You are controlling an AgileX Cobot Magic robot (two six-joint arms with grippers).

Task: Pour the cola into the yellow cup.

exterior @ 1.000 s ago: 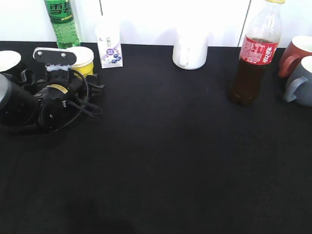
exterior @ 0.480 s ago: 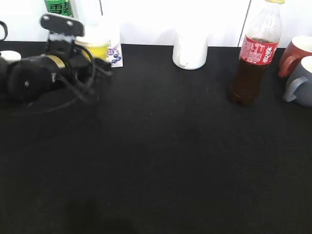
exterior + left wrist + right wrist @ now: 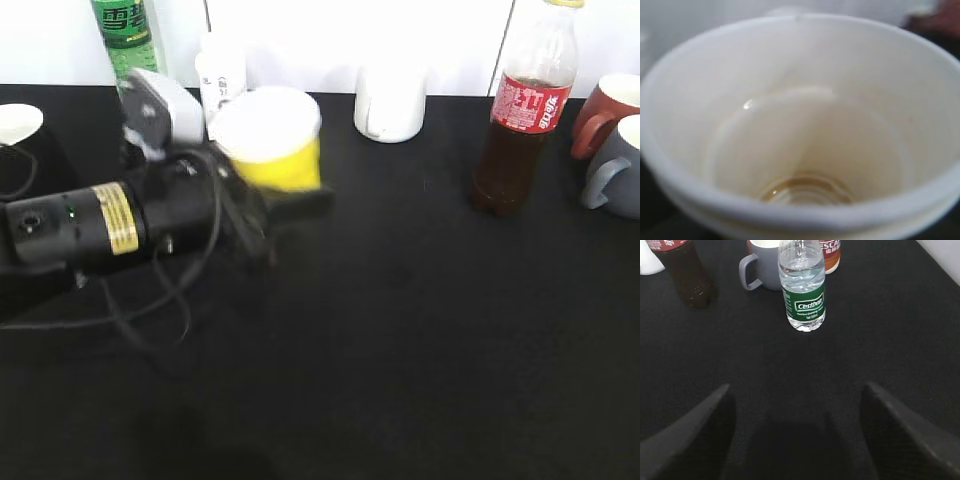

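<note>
The yellow cup (image 3: 268, 140), white inside, is held off the black table by my left gripper (image 3: 285, 200), which is shut on its lower part. In the left wrist view the cup (image 3: 805, 125) fills the frame and hides the jaws; a thin brownish ring shows at its bottom. The cola (image 3: 520, 130) stands upright at the back right, capped, well right of the cup. It also shows in the right wrist view (image 3: 682, 275). My right gripper (image 3: 795, 390) is open and empty above the table, short of the cola.
A green soda bottle (image 3: 125, 40), a small carton (image 3: 222, 75) and a white mug (image 3: 390, 100) stand along the back. A red mug (image 3: 605, 110) and a grey-blue mug (image 3: 620, 165) stand right of the cola. A water bottle (image 3: 801, 290) stands ahead of my right gripper.
My left gripper has lifted the yellow cup from the back left and carried it right and forward, toward the middle. The cola has not moved.
</note>
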